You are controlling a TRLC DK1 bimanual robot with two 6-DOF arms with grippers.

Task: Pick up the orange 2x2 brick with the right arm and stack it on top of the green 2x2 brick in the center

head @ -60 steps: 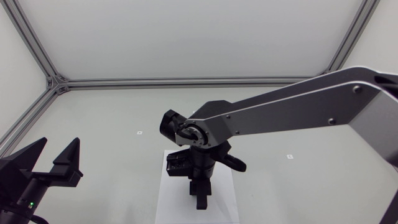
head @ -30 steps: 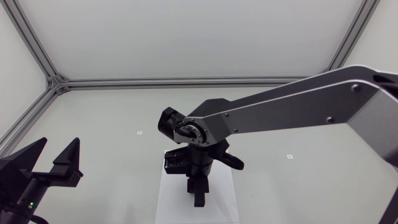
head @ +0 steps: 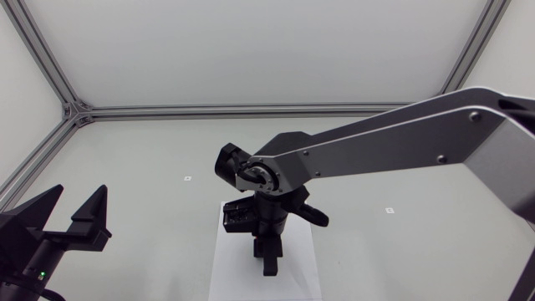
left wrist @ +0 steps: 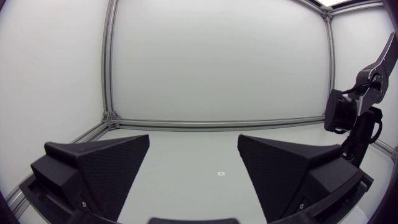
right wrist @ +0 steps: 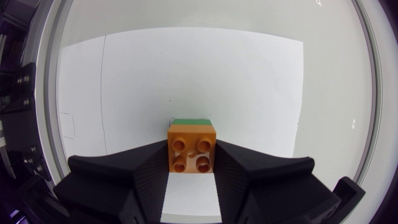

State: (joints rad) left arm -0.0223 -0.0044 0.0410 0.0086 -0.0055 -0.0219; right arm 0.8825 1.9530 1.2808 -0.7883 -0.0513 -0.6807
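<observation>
Finding: my right arm [head: 376, 146] reaches in from the right to the middle of the tabletop [head: 150, 159]. Its jaws point down over the white sheet [right wrist: 249, 81] that lies near the front edge.

Change: compared with the head views of the last second, the right arm is almost where it was. The wrist sits a shade farther right and farther back, and the jaw tips are over nearly the same spot on the sheet. I judge that the carry is over and only fine positioning is going on.

Right jaws: closed part-way on the orange brick [right wrist: 191, 149], one finger pressing each side, studs facing up.

Task items: in the right wrist view a strip of the green brick [right wrist: 191, 122] shows just past the far edge of the orange one, directly beneath it and square to it. In the head view my wrist hides both bricks. I cannot tell whether the orange brick is seated on the green studs or sits just above them.

Left arm [head: 33, 242]: parked at the near left, well apart from the bricks, with its jaws spread wide and holding nothing.

Assessment: alignment looks good. What remains is pressing down, letting go and lifting clear. The risk is tilting the orange brick on release.
</observation>
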